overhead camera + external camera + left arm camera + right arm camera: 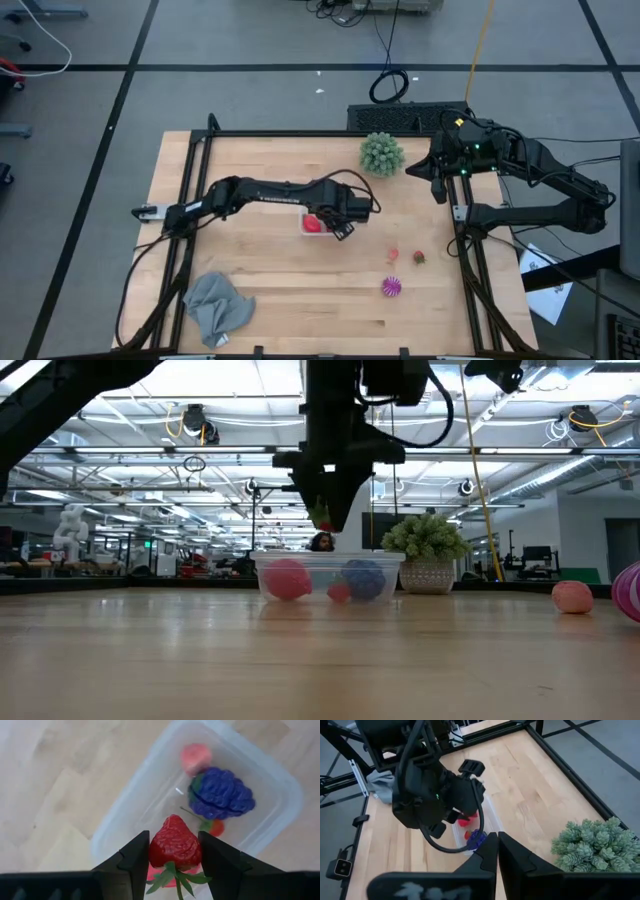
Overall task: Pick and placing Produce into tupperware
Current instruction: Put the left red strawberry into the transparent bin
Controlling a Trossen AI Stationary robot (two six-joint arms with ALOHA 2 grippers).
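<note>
My left gripper [174,851] hangs over the clear tupperware [309,222], shut on a red toy strawberry [174,840]. The tupperware [150,795] holds a pink fruit [195,756], a dark purple grape bunch [221,795] and a small red piece [216,826]. In the low view the tupperware [325,575] stands flat on the table below the gripper [324,517]. On the bare wood lie a pink piece [393,256], a small red piece [418,257] and a striped magenta piece [391,288]. My right gripper [497,842] is shut and waits at the table's right edge [438,186]. My left gripper pinches the strawberry's red body [174,851] between its two fingers [137,854], one on each side. The fingers come from above, pointing down. The strawberry is lifted clear above the tupperware, its pointed tip down and its green leaves [172,877] toward the gripper.
A green spiky potted plant sits near the far edge, right of centre. A grey cloth [218,305] lies crumpled at the near left. A dark frame [200,150] runs along the table's sides. Bare wood stretches along the near edge between the cloth and the loose pieces.
</note>
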